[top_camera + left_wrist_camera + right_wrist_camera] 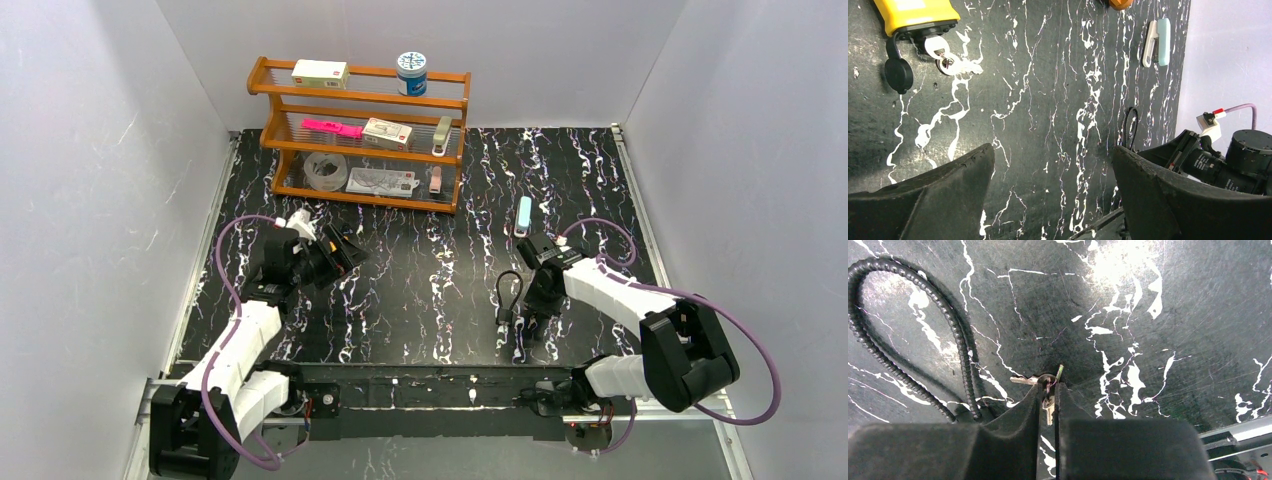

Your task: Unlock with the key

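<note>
Bright, even overhead light leaves only soft shadows between the plain white enclosure walls (80, 150), with pale glare on the glossy black white-veined tabletop (1118, 260) and blurred near foreground in both wrist views.

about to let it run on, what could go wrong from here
The right gripper pinches the keys only at its fingertips, so they could twist or slip. The black cable lock loops close beside it and might snag. The left gripper is open, holding nothing, so that lock could slide when pushed.
</note>
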`<state>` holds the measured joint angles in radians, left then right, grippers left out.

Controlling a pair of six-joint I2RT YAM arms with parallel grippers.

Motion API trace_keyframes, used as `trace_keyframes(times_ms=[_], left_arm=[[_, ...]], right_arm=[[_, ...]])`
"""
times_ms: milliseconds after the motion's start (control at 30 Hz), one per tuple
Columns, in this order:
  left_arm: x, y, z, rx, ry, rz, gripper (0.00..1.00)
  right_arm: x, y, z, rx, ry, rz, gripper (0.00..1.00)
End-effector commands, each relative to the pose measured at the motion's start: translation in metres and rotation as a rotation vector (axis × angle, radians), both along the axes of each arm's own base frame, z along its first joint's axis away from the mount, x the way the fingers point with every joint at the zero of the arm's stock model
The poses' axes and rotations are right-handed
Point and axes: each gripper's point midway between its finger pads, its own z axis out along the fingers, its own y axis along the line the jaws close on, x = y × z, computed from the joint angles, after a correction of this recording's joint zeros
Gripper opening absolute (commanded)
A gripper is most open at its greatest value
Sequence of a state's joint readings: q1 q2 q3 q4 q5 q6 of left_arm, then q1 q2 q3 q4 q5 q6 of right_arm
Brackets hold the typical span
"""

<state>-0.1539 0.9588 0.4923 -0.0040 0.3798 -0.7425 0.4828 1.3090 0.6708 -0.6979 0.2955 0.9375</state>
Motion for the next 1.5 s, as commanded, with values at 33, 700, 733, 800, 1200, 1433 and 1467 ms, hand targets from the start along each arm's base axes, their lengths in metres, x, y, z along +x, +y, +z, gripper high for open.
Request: trace_keyframes(times_ms=[33, 700, 733, 800, 1200, 1433, 1467], left_arm=[[-0.004, -0.009, 0.003, -0.024, 0.005, -0.038, 0.85], [-0.026, -0.116, 0.031, -0.177, -0.106, -0.272, 0.85], [-0.027, -0.122, 0.031, -0.185, -0.097, -0.273, 0.85], [-0.029, -0.135, 0.035, -0.221, -0.083, -0.280, 0.84], [-0.038, -0.190, 0.094, -0.435, -0.171, -0.300, 0.63], [-0.042, -0.187, 0.123, -0.495, -0.235, -0.305, 0.48], [-0.044, -0.188, 0.126, -0.506, -0.237, -0.318, 0.46]], right_arm=[[0.005, -0.002, 0.002, -0.014, -0.006, 0.022, 0.08], [0.044, 0.068, 0.106, 0.344, -0.200, 0.112, 0.01], [0.045, 0.074, 0.112, 0.381, -0.211, 0.123, 0.01], [0.045, 0.090, 0.123, 0.473, -0.224, 0.156, 0.01], [0.040, 0.179, 0.218, 0.865, -0.720, 0.684, 0.01], [0.037, 0.192, 0.234, 0.830, -0.873, 0.814, 0.01], [0.038, 0.193, 0.234, 0.826, -0.876, 0.813, 0.01]])
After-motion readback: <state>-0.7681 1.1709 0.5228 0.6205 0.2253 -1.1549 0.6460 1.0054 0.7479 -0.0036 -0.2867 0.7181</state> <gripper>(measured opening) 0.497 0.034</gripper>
